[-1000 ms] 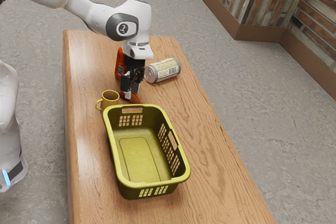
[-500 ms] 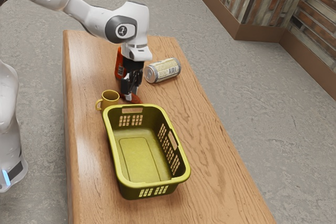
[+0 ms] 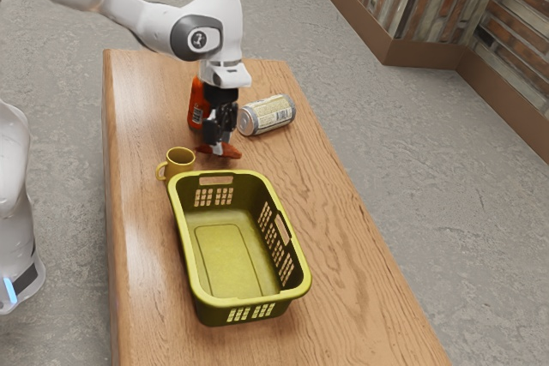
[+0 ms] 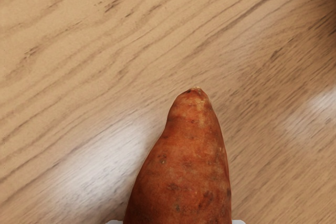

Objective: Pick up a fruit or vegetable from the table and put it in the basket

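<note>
"Item one, sweet potato [image 3: 230, 153]?"
"Upper left of centre, exterior view: crosswise between the fingertips of the pincer [image 3: 220, 147], gripped from both sides, spread potato-wide; ends jutting out."
"Edges?"
"Basket [image 3: 227, 259], rim just below; mug [image 3: 177, 168], near, lower left; can [image 3: 270, 115], upper right."
"Room?"
"Broad strip of table [image 3: 343, 246], right of basket."

Arm [image 3: 141, 16] bent, tool [image 3: 220, 147] pointing down, clamped

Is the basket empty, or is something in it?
Empty: the basket shows its bare bottom, and the sweet potato is outside it, in the hand.
</note>
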Robot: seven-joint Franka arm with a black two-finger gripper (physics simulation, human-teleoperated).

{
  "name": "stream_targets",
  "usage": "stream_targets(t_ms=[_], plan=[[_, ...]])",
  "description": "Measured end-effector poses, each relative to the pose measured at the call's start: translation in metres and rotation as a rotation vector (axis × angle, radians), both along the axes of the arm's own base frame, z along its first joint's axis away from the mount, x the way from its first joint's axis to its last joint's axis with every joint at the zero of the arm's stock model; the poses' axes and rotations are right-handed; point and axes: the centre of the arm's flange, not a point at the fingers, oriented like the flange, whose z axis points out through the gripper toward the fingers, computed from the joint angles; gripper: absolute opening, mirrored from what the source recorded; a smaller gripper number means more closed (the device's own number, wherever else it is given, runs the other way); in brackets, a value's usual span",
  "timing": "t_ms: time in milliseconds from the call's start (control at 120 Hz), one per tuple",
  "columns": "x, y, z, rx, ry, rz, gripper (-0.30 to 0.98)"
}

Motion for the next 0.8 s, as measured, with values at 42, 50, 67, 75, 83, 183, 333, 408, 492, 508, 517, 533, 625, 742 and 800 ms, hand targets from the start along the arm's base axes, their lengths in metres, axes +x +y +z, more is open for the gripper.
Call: stream_targets(t_ms=[42,50,67,75,83,183,333,408,492,508,517,533,625,742,800], plan=[[0.001,0.000,0.008,0.003,-0.018,-0.001,0.16],[0.001,0.000,0.010,0.004,-0.022,-0.001,0.17],[0.002,0.000,0.014,0.006,-0.031,-0.001,0.17],[0.002,0.000,0.016,0.007,-0.036,-0.002,0.17],[0.003,0.000,0.018,0.008,-0.040,-0.002,0.17],[0.008,-0.006,0.044,0.022,-0.094,-0.019,0.17],[0.030,-0.052,0.102,0.072,-0.201,-0.111,0.17],[0.031,-0.090,0.123,0.071,-0.245,-0.177,0.17],[0.028,-0.127,0.136,0.057,-0.267,-0.238,0.17],[0.027,-0.134,0.137,0.055,-0.268,-0.247,0.17],[0.027,-0.137,0.137,0.054,-0.269,-0.251,0.18],[0.026,-0.143,0.138,0.052,-0.269,-0.259,0.18],[0.020,-0.181,0.144,0.045,-0.273,-0.310,0.18],[0.001,-0.225,0.155,0.024,-0.287,-0.359,0.18],[-0.013,-0.234,0.157,0.015,-0.287,-0.358,0.18]])
